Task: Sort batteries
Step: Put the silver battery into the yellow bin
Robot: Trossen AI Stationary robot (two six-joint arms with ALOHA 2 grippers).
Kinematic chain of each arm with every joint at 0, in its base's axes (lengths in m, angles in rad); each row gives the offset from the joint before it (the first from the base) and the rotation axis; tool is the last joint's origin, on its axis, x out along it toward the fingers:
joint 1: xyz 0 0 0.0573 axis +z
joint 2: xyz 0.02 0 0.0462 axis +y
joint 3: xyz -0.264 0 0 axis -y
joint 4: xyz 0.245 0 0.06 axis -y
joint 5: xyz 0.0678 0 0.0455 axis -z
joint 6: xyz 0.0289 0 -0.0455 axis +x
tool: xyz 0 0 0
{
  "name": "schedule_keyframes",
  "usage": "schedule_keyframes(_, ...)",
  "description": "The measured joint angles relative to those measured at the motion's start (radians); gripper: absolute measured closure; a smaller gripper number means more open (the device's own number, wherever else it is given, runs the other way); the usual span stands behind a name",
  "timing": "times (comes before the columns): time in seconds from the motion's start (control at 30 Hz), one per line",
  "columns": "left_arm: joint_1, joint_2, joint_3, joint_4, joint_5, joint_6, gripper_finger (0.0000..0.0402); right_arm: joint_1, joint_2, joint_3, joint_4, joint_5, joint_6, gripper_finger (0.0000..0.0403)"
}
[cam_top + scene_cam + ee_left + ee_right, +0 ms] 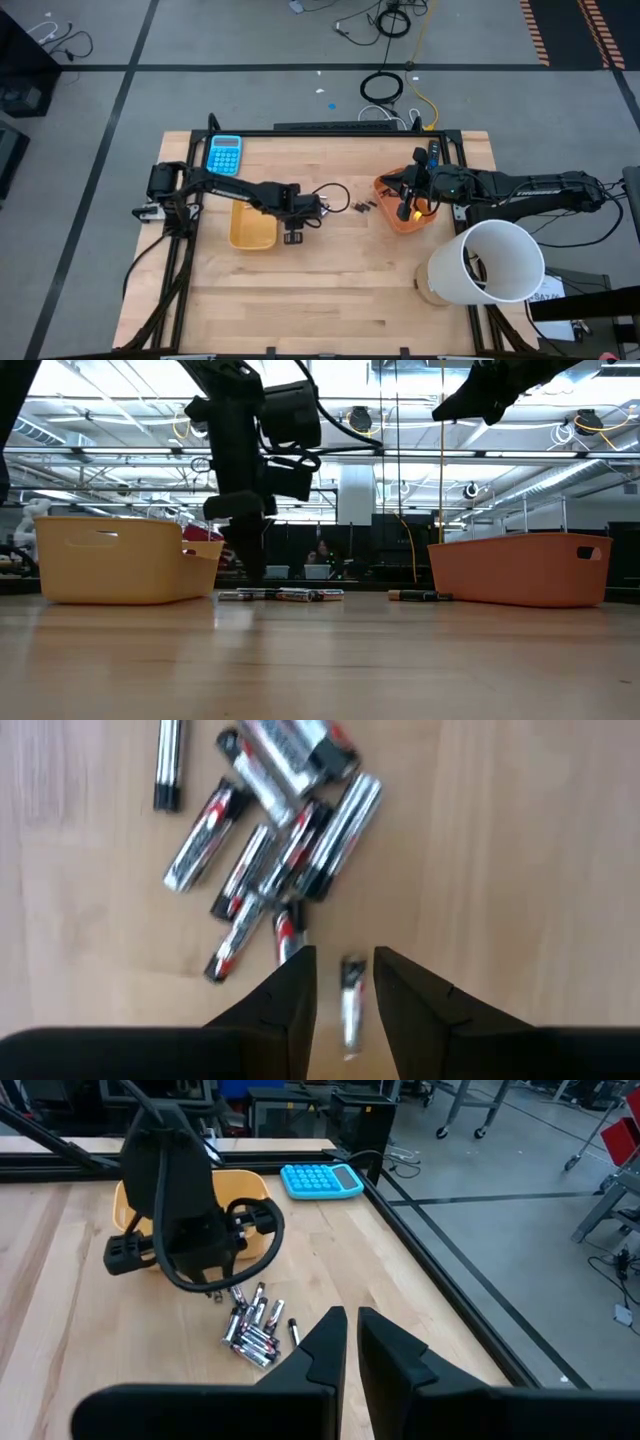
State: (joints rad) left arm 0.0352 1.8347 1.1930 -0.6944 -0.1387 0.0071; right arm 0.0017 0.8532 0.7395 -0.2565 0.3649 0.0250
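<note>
Batteries (270, 850): heaped mid-worktop (330, 290) between yellow tray (252, 228) and orange tray (412, 218). Left claw (345, 982): parted, straddling one stray battery (350, 1000). Right claw (352, 1342): pressed together, empty, above orange tray.

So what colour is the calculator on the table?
Blue: the calculator shows best in the right wrist view.

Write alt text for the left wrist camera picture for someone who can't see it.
The left claw, fingers parted, points down at a wooden table with one small battery lying between its fingertips. Just beyond it lies a loose pile of batteries, silvery with dark and red ends, and one more battery apart from the pile.
</note>
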Motion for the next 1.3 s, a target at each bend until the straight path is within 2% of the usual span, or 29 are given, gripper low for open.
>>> schedule_keyframes(1.0, 0.058, 0.009, -0.022, 0.005, 0.020, 0.007, 0.0289, 0.000, 0.000, 0.000, 0.000, 0.000, 0.005, 0.0383)
schedule_keyframes(1.3, 0.058, 0.009, -0.022, 0.005, 0.023, 0.007, 0.0334, 0.000, 0.000, 0.000, 0.000, 0.000, 0.005, 0.0383)
